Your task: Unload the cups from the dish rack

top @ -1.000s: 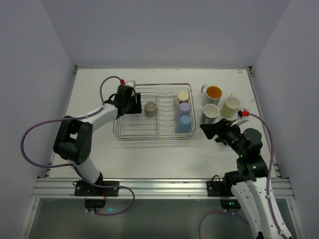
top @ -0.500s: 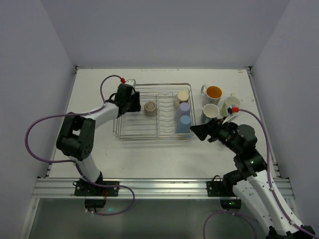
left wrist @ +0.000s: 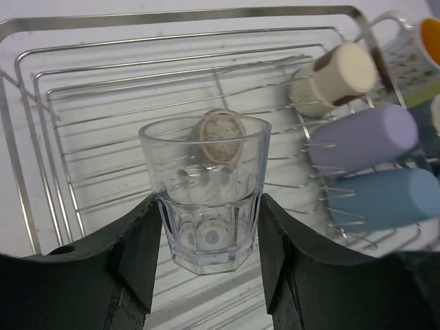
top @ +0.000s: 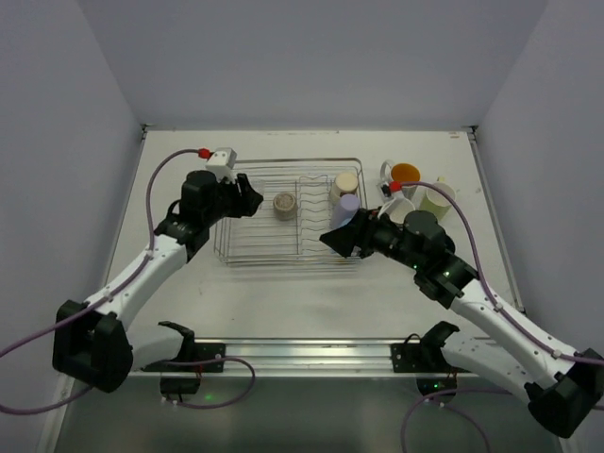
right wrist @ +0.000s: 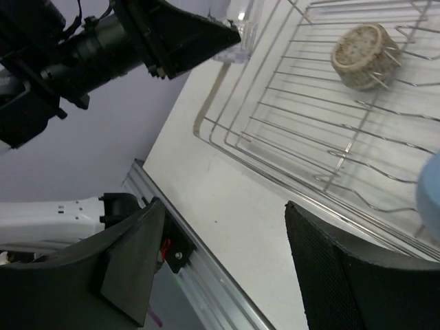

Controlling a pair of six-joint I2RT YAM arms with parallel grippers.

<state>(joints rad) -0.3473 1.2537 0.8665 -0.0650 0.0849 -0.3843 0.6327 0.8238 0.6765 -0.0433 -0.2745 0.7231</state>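
Clamping a clear faceted glass tumbler [left wrist: 206, 199] upright in the left gripper [top: 241, 196] over the left end of the rectangular silver wire dish rack [left wrist: 172, 17]. Holding the right gripper [right wrist: 227, 258] with jaws apart and empty at the rack's near-right corner.

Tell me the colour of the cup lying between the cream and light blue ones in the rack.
Lavender cup; clearest in the left wrist view.

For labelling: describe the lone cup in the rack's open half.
In the dish rack, left of the plate slots, one cup lies on its side. It is speckled beige; the cream cup, lavender cup and blue cup in the slots are plain.
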